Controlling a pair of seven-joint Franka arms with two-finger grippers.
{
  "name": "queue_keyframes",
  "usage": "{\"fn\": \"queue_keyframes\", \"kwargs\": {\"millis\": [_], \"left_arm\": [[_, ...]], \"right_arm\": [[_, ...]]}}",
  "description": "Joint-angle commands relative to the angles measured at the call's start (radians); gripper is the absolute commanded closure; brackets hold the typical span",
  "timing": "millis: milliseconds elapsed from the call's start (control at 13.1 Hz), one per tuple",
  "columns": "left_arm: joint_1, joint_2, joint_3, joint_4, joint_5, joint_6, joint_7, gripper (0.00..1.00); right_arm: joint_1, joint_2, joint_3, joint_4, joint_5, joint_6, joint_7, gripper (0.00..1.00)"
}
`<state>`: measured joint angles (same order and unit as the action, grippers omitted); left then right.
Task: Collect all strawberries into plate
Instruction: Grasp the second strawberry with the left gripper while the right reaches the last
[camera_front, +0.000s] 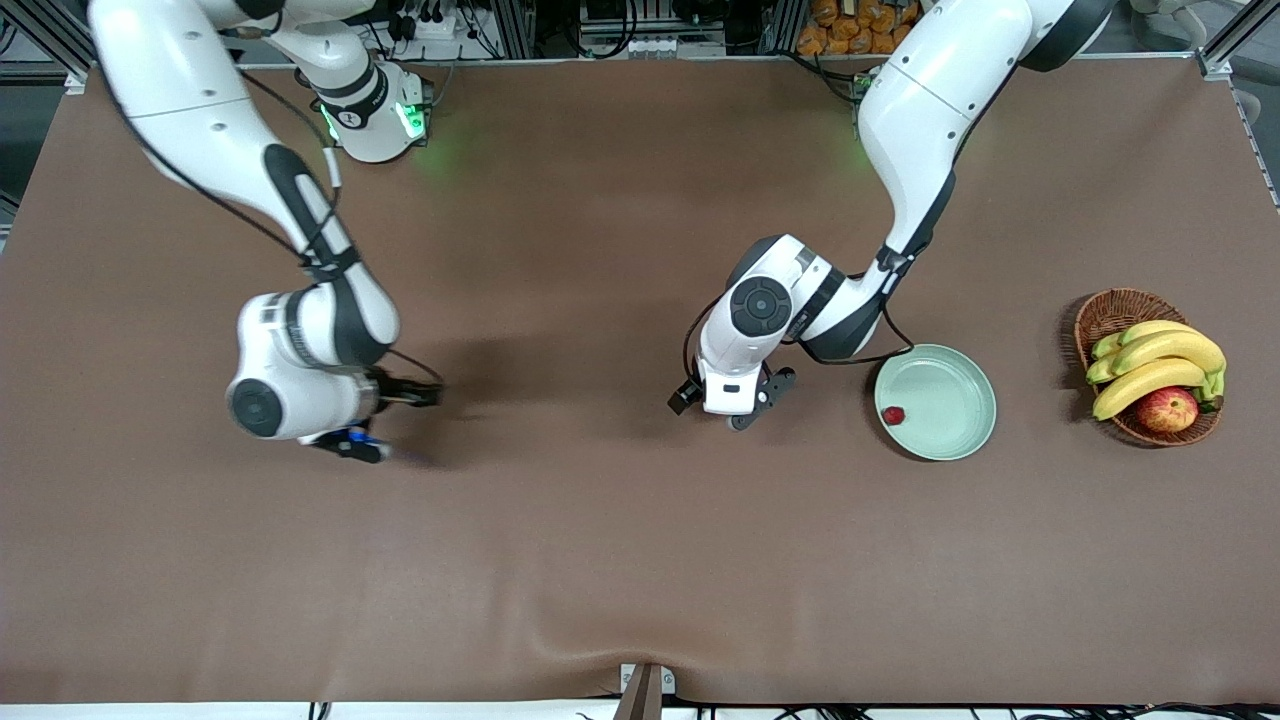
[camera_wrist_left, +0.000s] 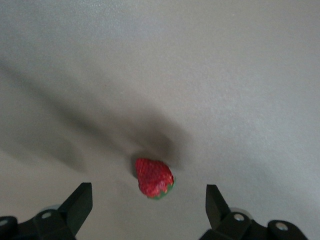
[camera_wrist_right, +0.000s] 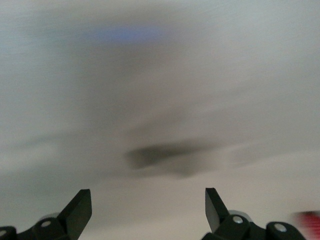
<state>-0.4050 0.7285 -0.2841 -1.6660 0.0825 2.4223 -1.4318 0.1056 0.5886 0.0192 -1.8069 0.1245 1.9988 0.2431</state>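
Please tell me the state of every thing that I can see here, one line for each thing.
Left pincer: open, over a strawberry lying on the table.
Right pincer: open, holding nothing, over the table toward the right arm's end.
Strawberry in plate: lying inside, near the rim.
Plate: flat on the table, holds one berry.
Basket: upright, filled with bananas and an apple.

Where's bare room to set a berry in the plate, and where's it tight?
The plate is mostly bare; one strawberry lies near its rim toward the left gripper, which hangs open over another strawberry. It is tight only beside the berry in the plate. The right gripper is open over bare cloth.
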Motion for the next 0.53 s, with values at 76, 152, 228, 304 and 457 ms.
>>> {"fn": "queue_keyframes", "kwargs": {"millis": [76, 152, 228, 304, 457], "left_arm": [[-0.006, 0.037, 0.006, 0.028, 0.013, 0.041, -0.016, 0.03], [-0.014, 0.045, 0.006, 0.028, 0.013, 0.041, -0.016, 0.07], [-0.021, 0.046, 0.008, 0.028, 0.013, 0.041, -0.016, 0.14], [-0.021, 0.049, 0.008, 0.028, 0.014, 0.041, -0.009, 0.27], [-0.018, 0.049, 0.008, 0.028, 0.014, 0.041, 0.011, 0.59]], "right_arm": [[-0.060, -0.039, -0.005, -0.043, -0.124, -0.116, -0.102, 0.00], [-0.060, -0.036, -0.018, -0.043, -0.156, -0.147, -0.134, 0.00], [-0.061, -0.032, -0.030, -0.046, -0.179, -0.167, -0.162, 0.00], [-0.063, -0.030, -0.047, -0.049, -0.181, -0.184, -0.180, 0.00], [-0.063, -0.026, -0.070, -0.057, -0.181, -0.234, -0.212, 0.00]]}}
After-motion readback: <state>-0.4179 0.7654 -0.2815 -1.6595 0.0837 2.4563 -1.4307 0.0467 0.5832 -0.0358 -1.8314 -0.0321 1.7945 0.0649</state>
